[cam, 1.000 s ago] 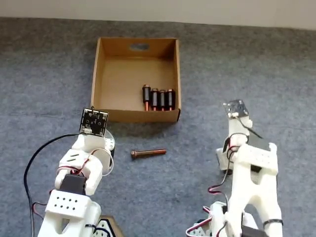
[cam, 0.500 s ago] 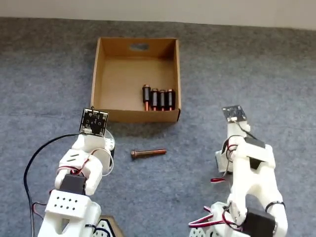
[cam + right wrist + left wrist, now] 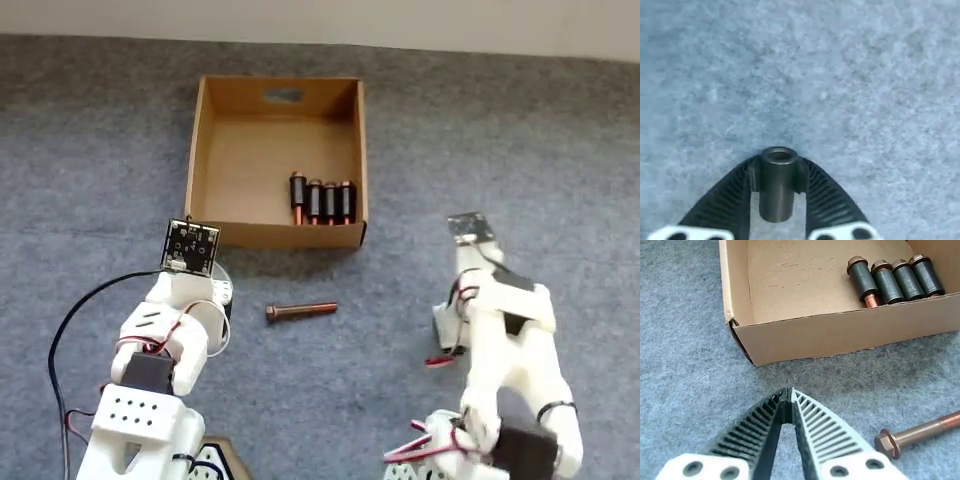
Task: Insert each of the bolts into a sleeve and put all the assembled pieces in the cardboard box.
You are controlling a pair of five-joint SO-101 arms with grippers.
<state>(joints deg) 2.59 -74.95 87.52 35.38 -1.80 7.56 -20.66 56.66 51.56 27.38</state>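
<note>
Loose bolt (image 3: pixel 300 310) lies flat on tabletop (image 3: pixel 560 150) just beside left jaws, which are pinched together, empty. Long axis crosswise to them, head end nearest. Right jaws, nearly shut, clamp sleeve (image 3: pixel 777 182), bore pointing ahead.

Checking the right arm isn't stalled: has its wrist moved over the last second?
Yes, slightly. In the high view the right wrist has pulled back toward its own base and edged a little closer to the cardboard box.

A robotics lab bench: two white arms (image 3: pixel 150 365) on a grey-carpeted table (image 3: pixel 560 150).
</note>
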